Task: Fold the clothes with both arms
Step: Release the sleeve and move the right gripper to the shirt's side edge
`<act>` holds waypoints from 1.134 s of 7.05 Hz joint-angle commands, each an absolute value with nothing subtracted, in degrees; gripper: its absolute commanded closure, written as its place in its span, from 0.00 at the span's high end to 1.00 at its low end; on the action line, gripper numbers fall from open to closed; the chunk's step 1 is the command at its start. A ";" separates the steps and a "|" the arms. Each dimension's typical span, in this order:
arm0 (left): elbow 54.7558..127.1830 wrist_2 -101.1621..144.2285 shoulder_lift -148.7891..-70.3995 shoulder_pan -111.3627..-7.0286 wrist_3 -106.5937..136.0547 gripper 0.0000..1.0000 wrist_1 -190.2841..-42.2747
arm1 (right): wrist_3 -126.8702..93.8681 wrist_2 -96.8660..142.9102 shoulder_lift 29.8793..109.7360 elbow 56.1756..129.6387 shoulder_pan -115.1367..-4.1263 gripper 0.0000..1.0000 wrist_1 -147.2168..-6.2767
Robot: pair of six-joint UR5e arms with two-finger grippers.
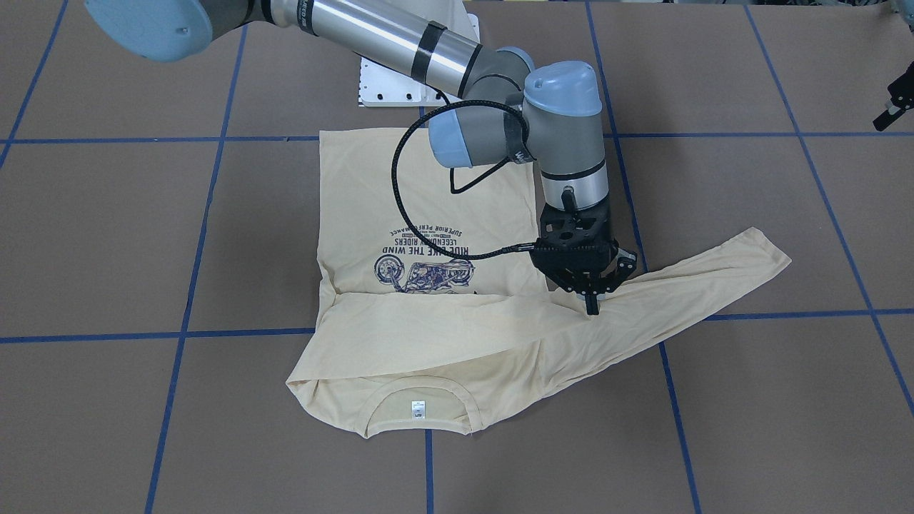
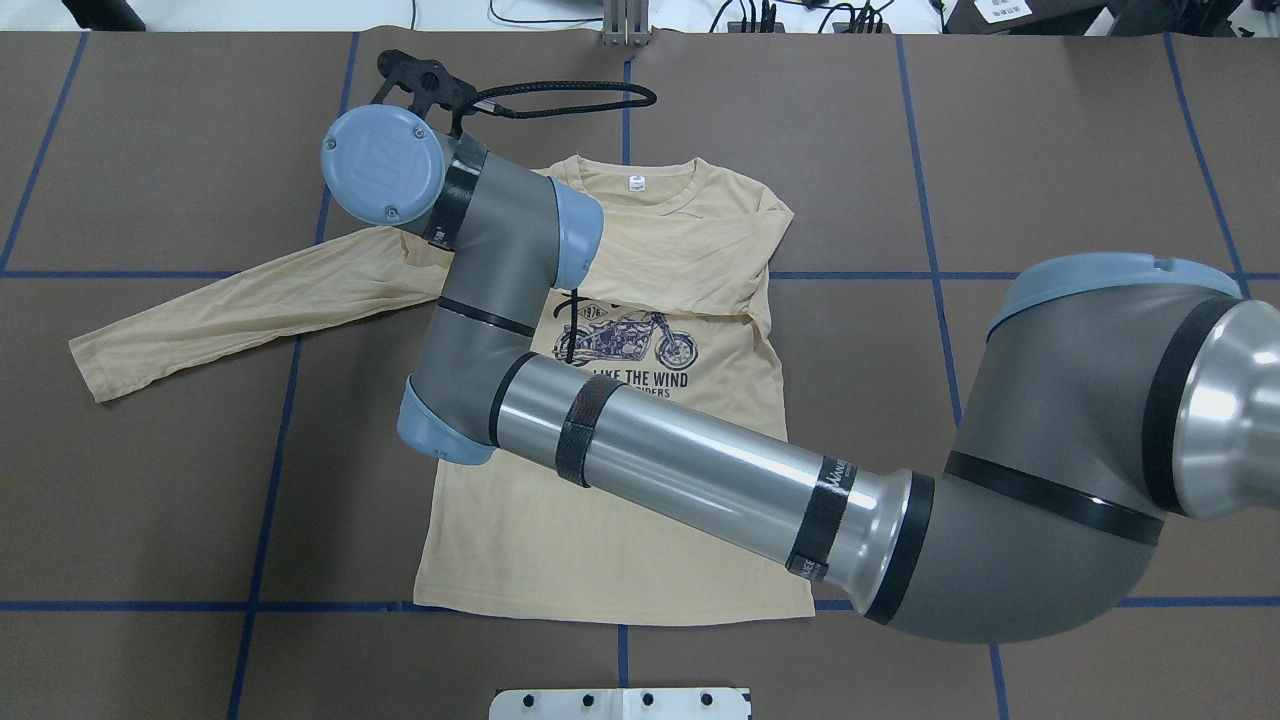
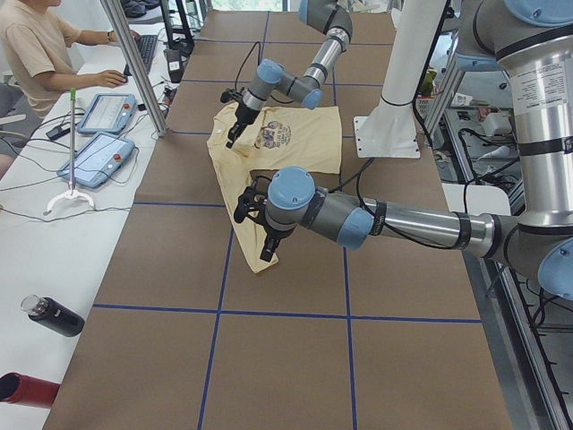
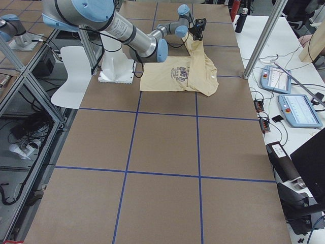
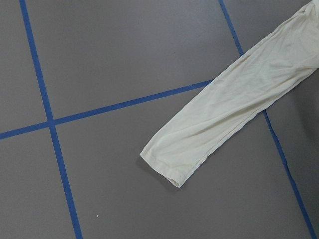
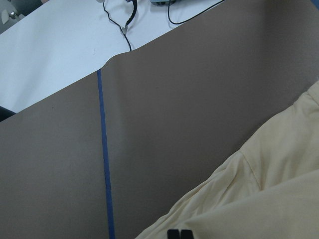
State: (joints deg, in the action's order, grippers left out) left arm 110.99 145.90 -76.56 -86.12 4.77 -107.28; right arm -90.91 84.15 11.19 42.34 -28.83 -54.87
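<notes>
The cream-yellow T-shirt (image 1: 428,200) lies print up on the brown table, also seen in the overhead view (image 2: 620,520). One sleeve is folded across the chest. The other sleeve (image 1: 714,275) stretches out flat towards my left side. My right gripper (image 1: 593,307) reaches across the shirt and points down. It is shut above the cloth where the folded sleeve meets the outstretched one, and its fingertips (image 6: 185,234) are clear of the fabric. My left gripper (image 1: 892,107) hangs high beyond the outstretched cuff (image 5: 169,169). I cannot tell whether it is open or shut.
The white pedestal base plate (image 1: 400,86) sits just behind the shirt's hem. Blue tape lines (image 1: 178,335) grid the table. An operator (image 3: 27,54), control tablets (image 3: 98,134) and bottles (image 3: 54,315) are on the white bench along the far side.
</notes>
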 commanded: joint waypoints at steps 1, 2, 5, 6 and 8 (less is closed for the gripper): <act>111.27 146.51 -76.55 -85.61 4.75 1.00 -107.49 | -91.32 84.20 9.93 41.05 -28.92 1.00 -54.93; 111.27 149.39 -76.64 -85.52 4.83 1.00 -107.58 | -92.71 84.63 9.67 41.04 -28.92 1.00 -55.19; 110.31 139.12 -78.75 -80.27 15.79 1.00 -112.92 | -101.44 95.66 27.65 70.31 -31.80 1.00 -66.12; 107.26 135.56 -81.71 -76.68 18.17 1.00 -113.81 | -101.16 98.06 36.47 80.23 -32.86 1.00 -66.53; 95.77 135.09 -85.25 -76.29 18.10 0.96 -123.76 | -100.03 100.27 49.92 95.70 -33.48 1.00 -72.04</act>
